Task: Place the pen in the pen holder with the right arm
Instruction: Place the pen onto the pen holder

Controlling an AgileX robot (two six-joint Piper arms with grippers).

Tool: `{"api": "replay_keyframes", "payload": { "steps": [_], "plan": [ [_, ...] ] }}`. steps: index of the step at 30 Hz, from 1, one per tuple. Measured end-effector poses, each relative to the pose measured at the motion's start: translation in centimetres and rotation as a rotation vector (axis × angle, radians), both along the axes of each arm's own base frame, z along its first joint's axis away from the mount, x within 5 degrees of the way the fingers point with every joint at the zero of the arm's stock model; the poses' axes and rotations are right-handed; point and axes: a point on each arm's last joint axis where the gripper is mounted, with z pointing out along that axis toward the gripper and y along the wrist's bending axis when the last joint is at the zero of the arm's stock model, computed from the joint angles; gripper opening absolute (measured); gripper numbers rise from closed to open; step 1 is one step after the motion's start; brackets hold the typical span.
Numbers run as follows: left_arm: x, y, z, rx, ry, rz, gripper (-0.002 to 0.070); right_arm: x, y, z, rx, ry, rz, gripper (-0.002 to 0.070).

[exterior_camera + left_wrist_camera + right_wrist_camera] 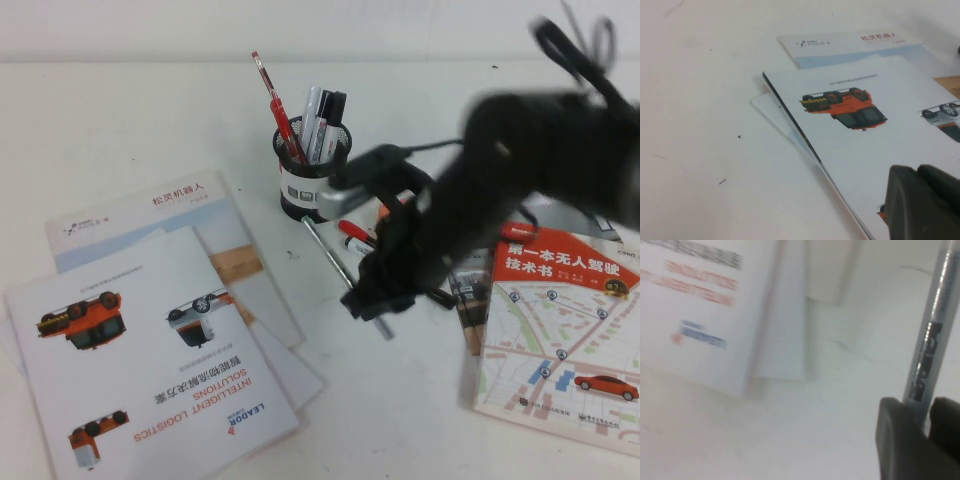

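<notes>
The thin silver-grey pen (335, 258) slants over the table just in front of the pen holder (310, 165), a black mesh cup with a white label. My right gripper (375, 295) is shut on the pen's near end. In the right wrist view the pen (930, 335) runs up from between the two dark fingers (897, 440) of the right gripper (920, 412). I cannot tell whether the pen touches the table. My left gripper (920, 200) appears only in the left wrist view, shut and empty, over a brochure (865, 150).
The holder holds a red pen (272, 100) and several markers (322, 118). A red-capped marker (355, 232) lies beside the holder. Brochures (150, 350) lie at the left. An orange-and-white book (560, 330) lies at the right, under the right arm.
</notes>
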Motion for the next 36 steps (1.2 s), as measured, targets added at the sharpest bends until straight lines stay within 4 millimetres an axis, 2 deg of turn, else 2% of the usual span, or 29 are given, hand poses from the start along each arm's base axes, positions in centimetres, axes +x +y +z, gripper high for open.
{"api": "replay_keyframes", "payload": {
  "steps": [3,6,8,10,15,20,25,31,36],
  "plan": [
    [0.0,0.0,0.0,0.000,0.000,0.000,-0.0002,-2.6,-0.9,0.7,0.172,-0.150,-0.011,0.0083],
    [0.0,0.0,0.0,0.000,0.000,0.000,-0.0003,-5.1,-1.2,2.4,0.366,-0.390,-0.041,0.0083],
    [0.0,0.0,0.0,0.000,0.000,0.000,-0.0002,-5.9,-1.5,4.2,0.451,-0.564,-0.120,0.0083],
    [0.0,0.0,0.0,0.000,0.000,0.000,-0.0003,-6.3,-1.8,5.6,0.441,-0.698,-0.140,0.0083],
    [0.0,0.0,0.0,0.000,0.000,0.000,-0.0003,-5.6,-1.0,5.6,0.395,-0.758,-0.089,0.0083],
    [0.0,0.0,0.0,0.000,0.000,0.000,-0.0003,-3.6,0.6,5.7,0.393,-0.769,-0.100,0.0083],
    [0.0,0.0,0.0,0.000,0.000,0.000,-0.0003,-2.2,1.8,6.4,0.348,-0.857,-0.020,0.0083],
    [0.0,0.0,0.0,0.000,0.000,0.000,-0.0003,-2.1,1.9,7.0,0.335,-0.896,0.002,0.0083],
    [0.0,0.0,0.0,0.000,0.000,0.000,-0.0002,-1.7,1.6,7.1,0.332,-0.895,-0.078,0.0083]
  ]
}}
